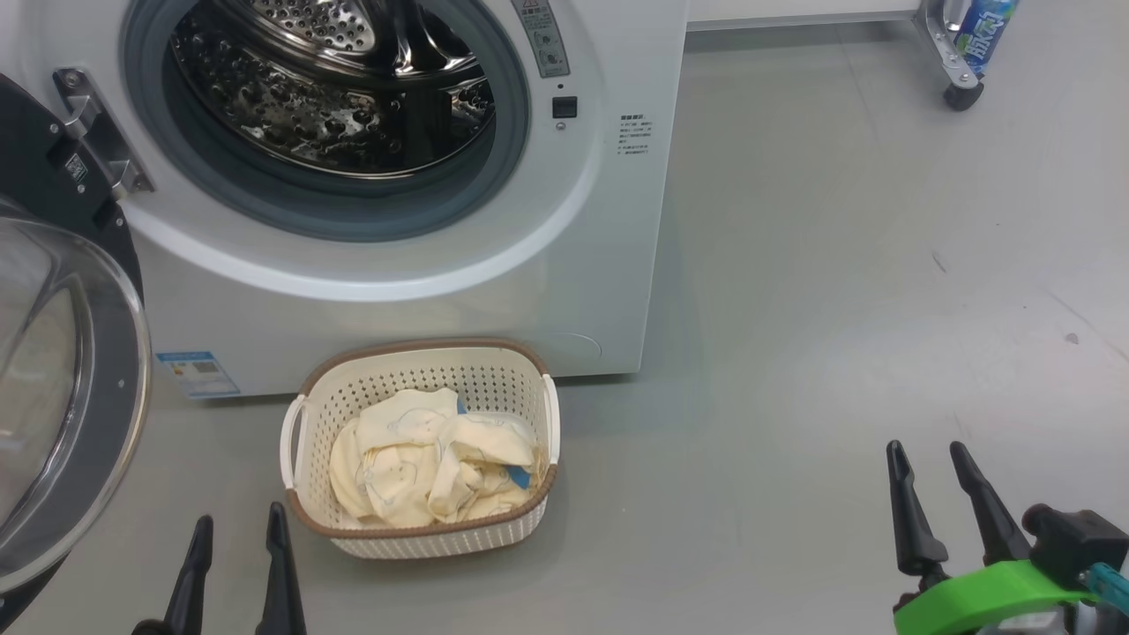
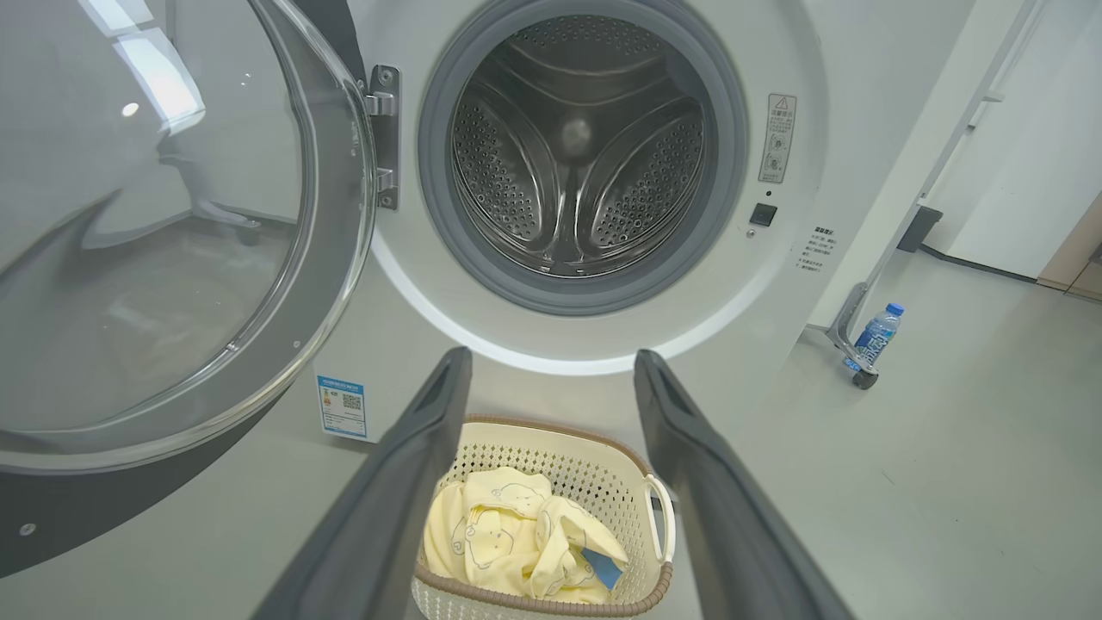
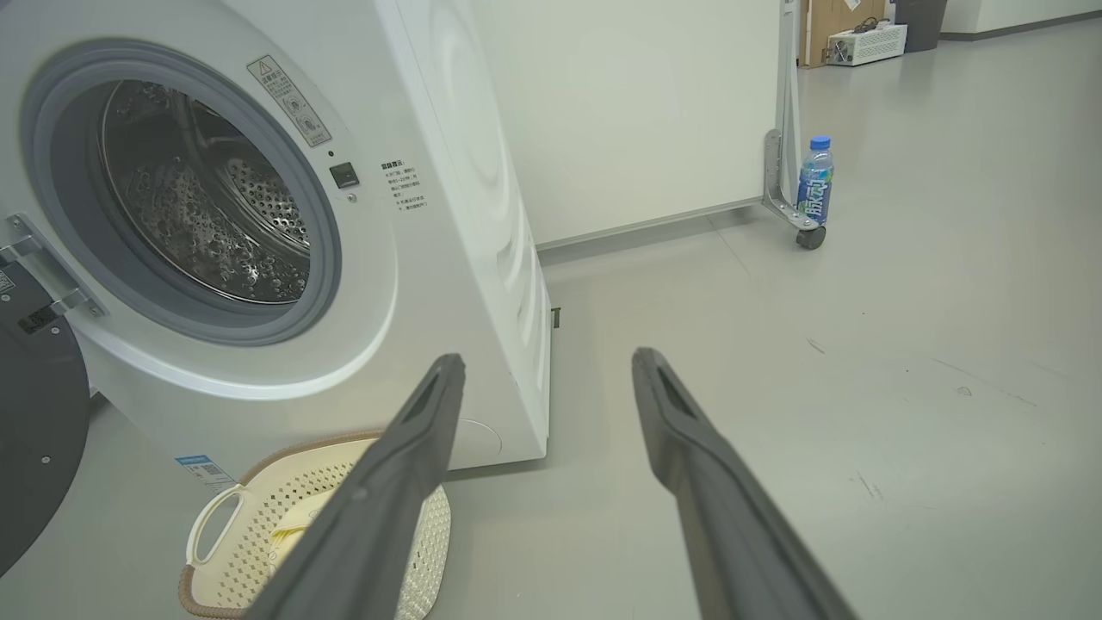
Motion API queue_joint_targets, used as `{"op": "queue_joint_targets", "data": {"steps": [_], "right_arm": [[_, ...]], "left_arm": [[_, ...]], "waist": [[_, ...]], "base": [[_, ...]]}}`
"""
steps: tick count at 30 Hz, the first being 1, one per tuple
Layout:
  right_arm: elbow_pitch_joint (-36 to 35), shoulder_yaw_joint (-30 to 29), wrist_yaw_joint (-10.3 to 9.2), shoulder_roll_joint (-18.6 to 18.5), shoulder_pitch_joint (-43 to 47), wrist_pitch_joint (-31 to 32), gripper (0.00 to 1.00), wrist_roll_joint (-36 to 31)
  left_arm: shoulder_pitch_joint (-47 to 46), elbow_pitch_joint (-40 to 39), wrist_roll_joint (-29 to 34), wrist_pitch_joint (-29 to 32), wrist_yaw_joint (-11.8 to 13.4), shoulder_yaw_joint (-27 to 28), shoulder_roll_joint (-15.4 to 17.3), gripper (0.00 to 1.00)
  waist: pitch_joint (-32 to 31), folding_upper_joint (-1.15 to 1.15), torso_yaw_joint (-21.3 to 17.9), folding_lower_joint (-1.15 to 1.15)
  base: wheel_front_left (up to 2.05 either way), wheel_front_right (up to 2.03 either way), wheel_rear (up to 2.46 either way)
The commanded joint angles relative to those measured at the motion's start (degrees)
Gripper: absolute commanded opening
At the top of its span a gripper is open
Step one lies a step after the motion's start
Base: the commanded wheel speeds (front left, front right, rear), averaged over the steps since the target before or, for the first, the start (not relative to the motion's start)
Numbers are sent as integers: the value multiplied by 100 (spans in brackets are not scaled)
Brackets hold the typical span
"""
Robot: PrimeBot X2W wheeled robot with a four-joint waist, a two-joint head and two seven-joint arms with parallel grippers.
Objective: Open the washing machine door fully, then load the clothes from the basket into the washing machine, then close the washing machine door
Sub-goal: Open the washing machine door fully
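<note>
The white washing machine [image 1: 609,220] [image 2: 775,284] [image 3: 456,215] stands with its steel drum [image 1: 335,88] [image 2: 578,146] bare. Its round door [image 1: 62,379] [image 2: 155,258] [image 3: 34,430] hangs swung wide to the left on a metal hinge [image 1: 97,132]. The cream basket [image 1: 422,353] [image 2: 542,430] [image 3: 232,525] sits on the floor right before the machine, holding the pale yellow clothes [image 1: 423,463] [image 2: 516,534]. My left gripper [image 1: 240,525] [image 2: 551,370] is open, low and left of the basket. My right gripper [image 1: 926,454] [image 3: 547,370] is open, well off to the basket's right over bare floor.
A water bottle [image 1: 983,31] [image 2: 874,336] [image 3: 814,185] stands by a wheeled metal frame leg [image 1: 957,84] [image 3: 796,211] at the far right. The grey floor [image 1: 838,309] stretches out to the right of the machine. A blue-and-white sticker [image 1: 196,372] marks the washer's lower left front.
</note>
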Motion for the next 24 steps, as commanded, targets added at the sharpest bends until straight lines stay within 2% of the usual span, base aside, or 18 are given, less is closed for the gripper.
{"op": "queue_joint_targets", "data": {"steps": [1, 24], "right_arm": [[-155, 114, -15, -50, -140, -54, 100, -75], [-164, 167, -15, -70, -174, -54, 100, -51]], "left_arm": [[-154, -215, 21, -81, 24, 184, 5, 100], [-180, -128, -103, -81, 24, 220, 5, 100]], "waist": [[0, 0, 3, 0], [25, 0, 3, 0]], "base": [[0, 0, 0], [0, 0, 0]]}}
